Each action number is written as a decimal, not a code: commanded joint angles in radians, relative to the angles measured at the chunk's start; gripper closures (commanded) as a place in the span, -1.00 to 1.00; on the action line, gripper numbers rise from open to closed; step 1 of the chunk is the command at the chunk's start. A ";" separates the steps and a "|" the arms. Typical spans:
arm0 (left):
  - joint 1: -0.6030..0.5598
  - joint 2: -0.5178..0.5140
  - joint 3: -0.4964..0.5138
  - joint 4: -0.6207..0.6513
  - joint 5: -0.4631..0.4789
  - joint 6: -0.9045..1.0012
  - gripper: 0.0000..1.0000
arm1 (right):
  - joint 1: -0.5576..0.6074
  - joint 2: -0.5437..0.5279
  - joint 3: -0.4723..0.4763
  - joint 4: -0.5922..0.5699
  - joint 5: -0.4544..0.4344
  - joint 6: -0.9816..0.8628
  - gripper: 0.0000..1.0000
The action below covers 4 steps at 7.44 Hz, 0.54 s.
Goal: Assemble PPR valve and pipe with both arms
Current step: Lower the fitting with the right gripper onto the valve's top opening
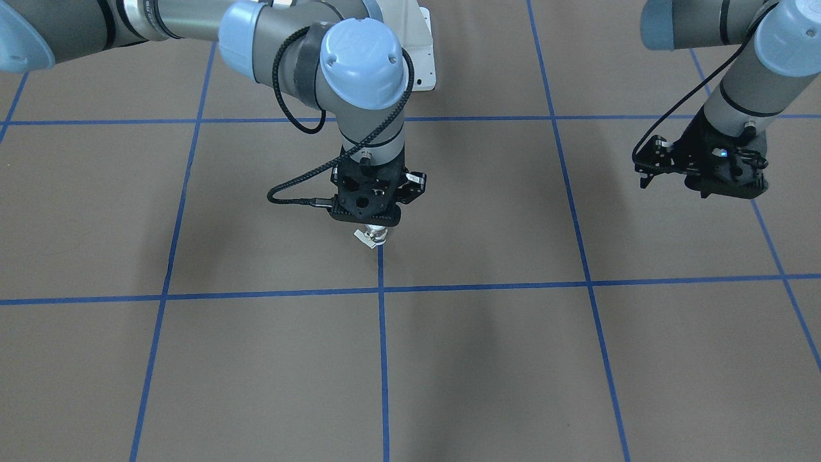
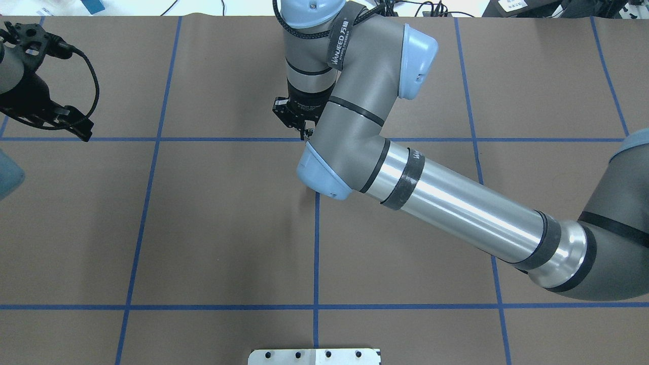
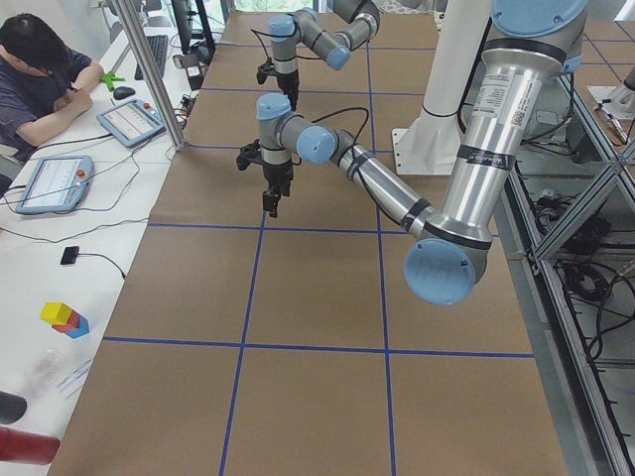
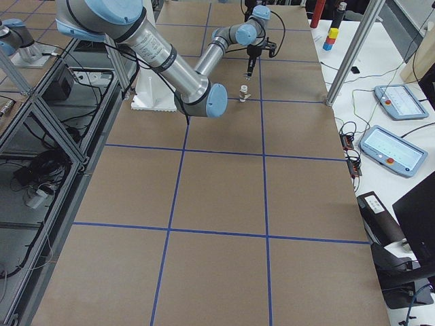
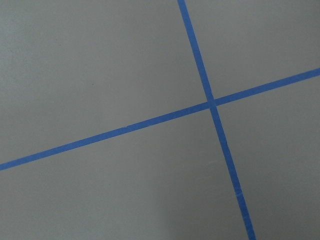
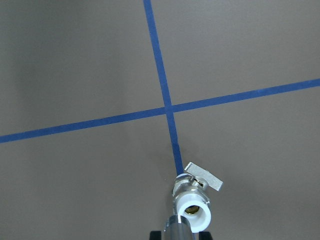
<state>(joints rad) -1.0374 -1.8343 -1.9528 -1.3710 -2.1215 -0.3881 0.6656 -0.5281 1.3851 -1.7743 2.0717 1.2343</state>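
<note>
Black right claw (image 1: 374, 223): points straight down at mid-table, closed on what seems to be the pipe (image 6: 178, 230); the fingers barely show.
Pipe: a silvery stub, long axis vertical, its lower end at the near rim of the valve's top opening.
PPR valve (image 6: 194, 206): stands on end on the table (image 1: 487, 212), long axis vertical, open white collar facing up at the claw.
Lever (image 6: 204, 177): sticks out flat from the brass middle, away from the robot's base.
Footing: on a blue tape line (image 6: 173, 140), just short of a crossing.
Right wrist view: looks down the collar's bore.
Front view: shows only the valve's side and lever under the claw.
Overhead view: the right arm covers nearly all of the valve.
Left claw (image 1: 649, 164): well apart, above bare table; it is wide open.
</note>
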 commanded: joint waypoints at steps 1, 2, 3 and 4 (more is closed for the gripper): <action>0.002 -0.002 0.000 0.000 0.000 0.000 -1.00 | -0.003 -0.012 -0.005 0.001 0.004 -0.003 1.00; 0.002 0.000 0.002 0.000 0.000 0.000 -1.00 | -0.003 -0.019 -0.005 0.001 0.004 -0.003 1.00; 0.002 -0.002 0.005 0.000 0.000 0.000 -1.00 | -0.003 -0.026 -0.006 0.001 0.002 -0.003 1.00; 0.003 -0.005 0.008 0.000 0.000 0.000 -1.00 | -0.003 -0.035 -0.006 0.001 0.004 -0.004 1.00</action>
<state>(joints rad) -1.0350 -1.8367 -1.9486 -1.3714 -2.1215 -0.3881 0.6628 -0.5523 1.3796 -1.7733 2.0747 1.2314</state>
